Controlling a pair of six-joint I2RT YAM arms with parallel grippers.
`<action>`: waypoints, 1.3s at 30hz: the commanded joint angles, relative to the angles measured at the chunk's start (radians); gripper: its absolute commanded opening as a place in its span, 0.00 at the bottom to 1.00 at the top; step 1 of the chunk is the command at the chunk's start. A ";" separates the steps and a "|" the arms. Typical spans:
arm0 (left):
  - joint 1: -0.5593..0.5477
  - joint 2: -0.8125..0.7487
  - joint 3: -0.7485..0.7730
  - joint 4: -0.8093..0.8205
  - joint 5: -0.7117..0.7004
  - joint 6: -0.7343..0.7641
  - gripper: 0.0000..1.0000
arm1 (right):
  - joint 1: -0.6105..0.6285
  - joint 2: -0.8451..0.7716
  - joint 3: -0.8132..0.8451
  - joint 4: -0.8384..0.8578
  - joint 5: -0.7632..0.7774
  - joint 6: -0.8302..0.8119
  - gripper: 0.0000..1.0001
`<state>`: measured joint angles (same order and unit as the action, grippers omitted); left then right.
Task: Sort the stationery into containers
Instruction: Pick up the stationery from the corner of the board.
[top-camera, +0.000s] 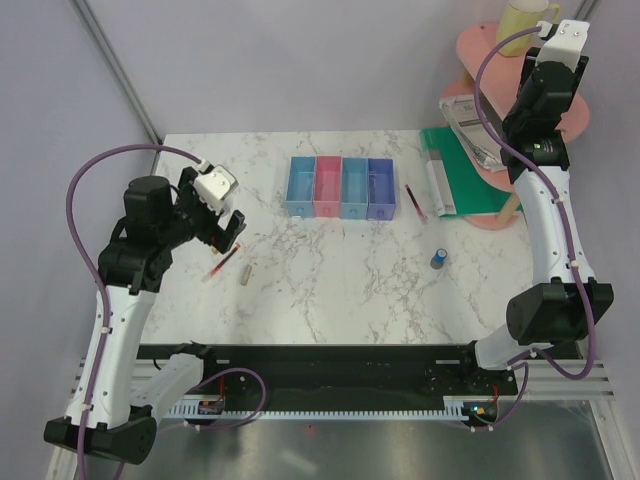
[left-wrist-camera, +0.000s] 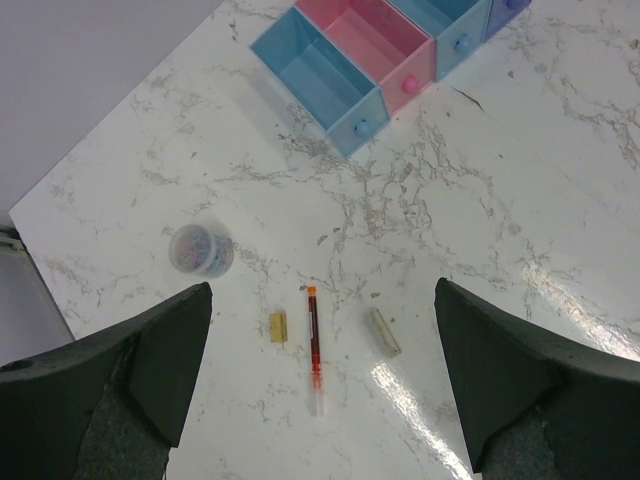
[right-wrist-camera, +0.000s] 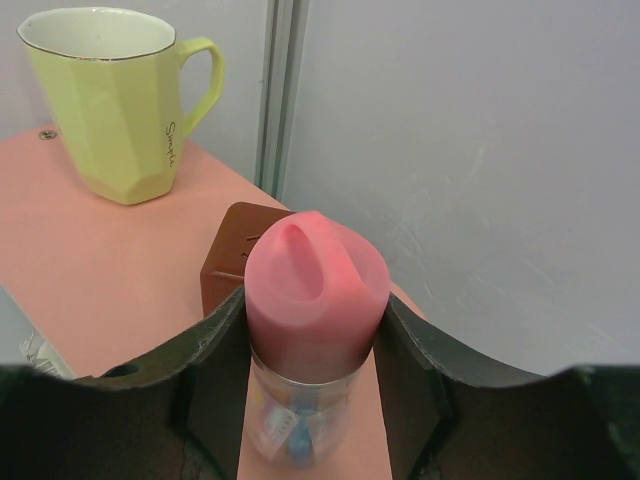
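Right, from above: the bins (top-camera: 340, 188) sit in a row mid-table, running blue, pink, light blue, purple. Left of them and nearer the arm bases, the left gripper (top-camera: 228, 228) hangs over the marble. The red pen (top-camera: 222, 266) and grey stick (top-camera: 247, 272) lie apart just beneath it. Just right of the bins lies the dark pen (top-camera: 415, 202), and nearer the bases the blue cylinder (top-camera: 439, 259) stands alone. Far right of the bins and beyond them, the right gripper (top-camera: 562, 38) is up over the pink shelf (top-camera: 480, 45).

Over to the left wrist: the left gripper (left-wrist-camera: 322, 300) is spread wide and holds nothing. The bins (left-wrist-camera: 318, 80) fill the top edge. Well short of them the red pen (left-wrist-camera: 314, 345) lies flat between the fingers (left-wrist-camera: 150, 370). A yellow bit (left-wrist-camera: 278, 326) and the grey stick (left-wrist-camera: 384, 331) flank it, neither touching. A clear tub (left-wrist-camera: 201, 249) sits slightly closer to the bins.

Now the right wrist: the right gripper (right-wrist-camera: 315, 345) is clamped on the capped tube (right-wrist-camera: 315, 285), pink cap up. The mug (right-wrist-camera: 115, 100) stands on the shelf (right-wrist-camera: 100, 280).
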<state>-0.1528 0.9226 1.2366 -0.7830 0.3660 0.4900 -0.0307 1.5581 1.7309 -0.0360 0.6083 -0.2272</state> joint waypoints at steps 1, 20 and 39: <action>-0.002 -0.018 -0.006 0.007 -0.009 0.016 1.00 | -0.006 -0.041 0.053 0.054 -0.016 0.020 0.00; -0.002 -0.031 -0.025 0.005 -0.007 0.024 1.00 | -0.005 -0.148 0.053 -0.048 -0.362 0.149 0.00; -0.002 -0.051 -0.069 0.005 0.001 0.030 1.00 | 0.005 -0.138 0.061 -0.283 -1.127 0.224 0.00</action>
<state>-0.1528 0.8925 1.1831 -0.7841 0.3664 0.4900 -0.0307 1.4025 1.7584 -0.3199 -0.3229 -0.0227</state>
